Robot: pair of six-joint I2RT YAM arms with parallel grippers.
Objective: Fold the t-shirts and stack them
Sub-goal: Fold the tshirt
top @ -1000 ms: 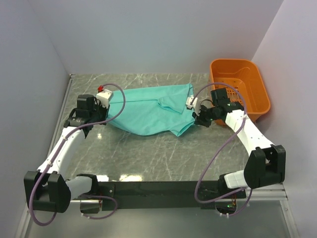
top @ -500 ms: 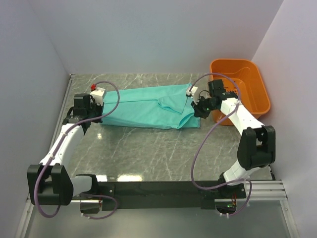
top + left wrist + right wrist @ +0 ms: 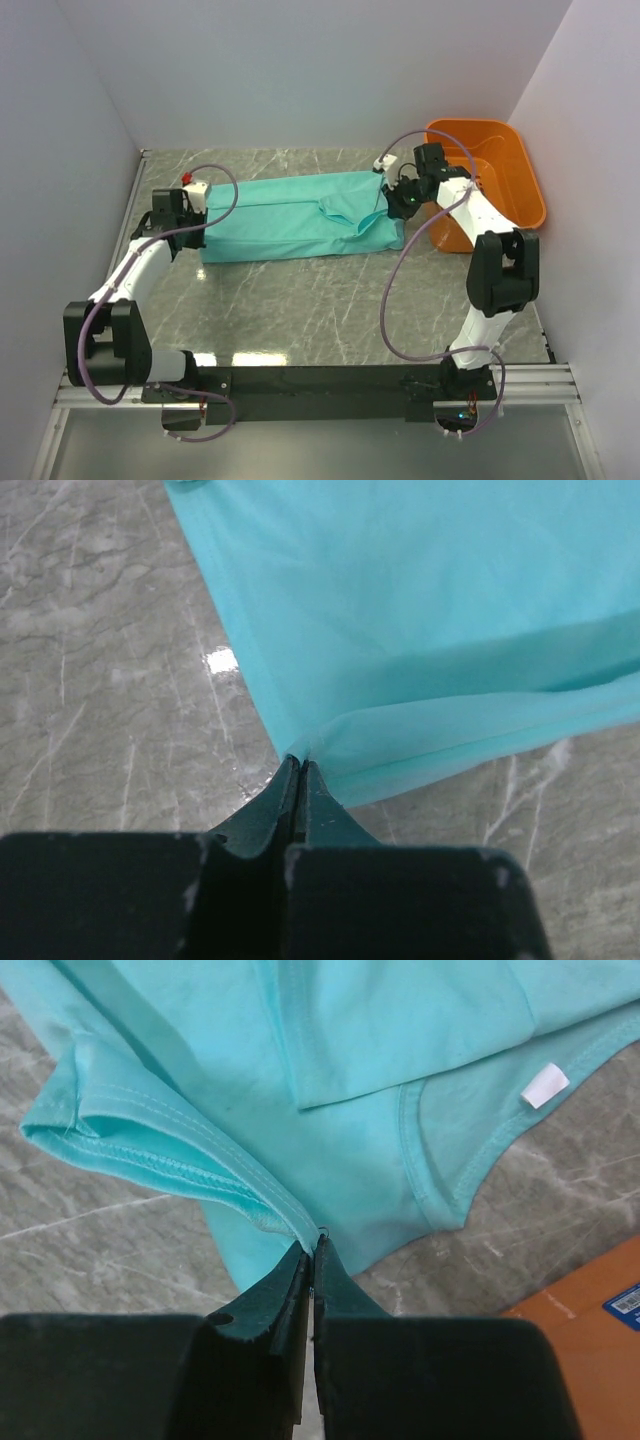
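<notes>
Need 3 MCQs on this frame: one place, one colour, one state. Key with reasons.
1. Where is the basket?
A) far left
B) far right, beside the t-shirt
C) on the t-shirt

2. What colour is the t-shirt?
A) teal
B) orange
C) white

3. The left gripper and right gripper are:
A) open above the t-shirt
B) shut on the basket
C) each shut on a t-shirt edge

Key:
1 B, the top view shows it at the far right.
2 A, it is teal in every view.
3 C, both wrist views show closed jaws pinching fabric.
</notes>
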